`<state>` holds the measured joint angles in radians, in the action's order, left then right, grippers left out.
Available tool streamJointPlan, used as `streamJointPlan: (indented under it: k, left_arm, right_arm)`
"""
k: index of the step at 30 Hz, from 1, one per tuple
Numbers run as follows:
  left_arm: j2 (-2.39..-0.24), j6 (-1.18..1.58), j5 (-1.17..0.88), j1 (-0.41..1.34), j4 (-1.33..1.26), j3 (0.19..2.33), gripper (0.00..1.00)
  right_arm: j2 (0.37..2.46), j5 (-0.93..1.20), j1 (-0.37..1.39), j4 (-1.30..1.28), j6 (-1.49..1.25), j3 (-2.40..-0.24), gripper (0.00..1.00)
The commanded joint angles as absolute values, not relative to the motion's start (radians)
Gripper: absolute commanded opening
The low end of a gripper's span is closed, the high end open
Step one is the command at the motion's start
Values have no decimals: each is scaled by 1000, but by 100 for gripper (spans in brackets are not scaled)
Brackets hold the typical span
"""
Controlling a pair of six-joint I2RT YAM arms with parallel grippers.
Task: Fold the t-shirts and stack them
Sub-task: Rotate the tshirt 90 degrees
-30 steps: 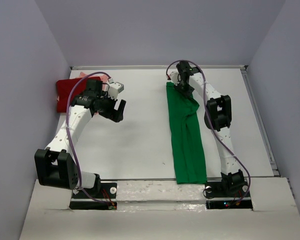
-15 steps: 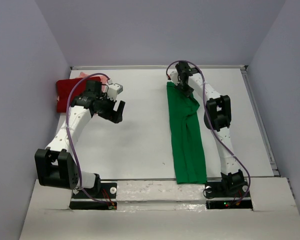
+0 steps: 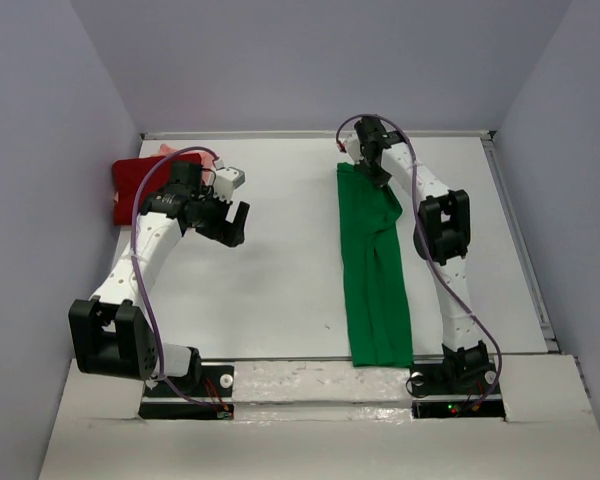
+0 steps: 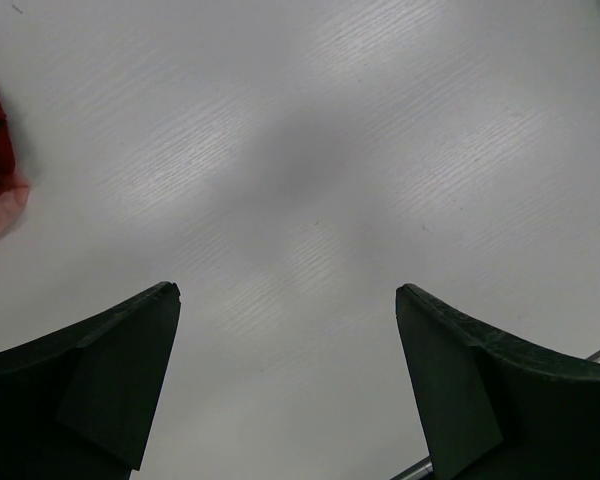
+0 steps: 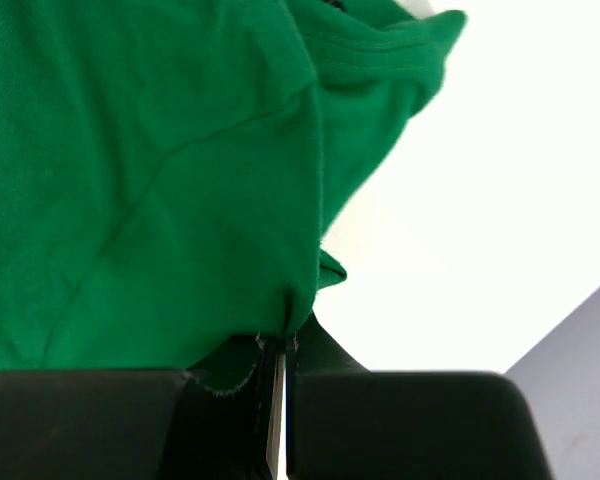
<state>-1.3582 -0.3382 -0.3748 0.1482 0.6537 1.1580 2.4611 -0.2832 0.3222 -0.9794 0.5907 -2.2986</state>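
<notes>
From above, the green t-shirt (image 3: 375, 270) is seen laid as a long folded strip on the table (image 3: 280, 270), its far end under the right gripper (image 3: 378, 170). Only in the right wrist view is the grip itself shown: the jaws are pressed together on the shirt's hem. The left gripper (image 4: 285, 370) is spread wide over bare table, holding nothing. The dark red t-shirt (image 3: 132, 188) and the salmon-pink t-shirt (image 3: 210, 156) are bunched at the far left.
</notes>
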Motion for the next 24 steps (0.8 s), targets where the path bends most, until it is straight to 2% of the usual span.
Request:
streamJointPlan:
  k: [1,24]
  left_arm:
    - [-1315,-341,-402,143,643,1160,99]
    - [-1324,-341,-411,143,647,1166,99]
  right_arm:
    - [2368,-307,319,-948,604,-2301,0]
    - [2398,-410,319,-976,621,-2252,0]
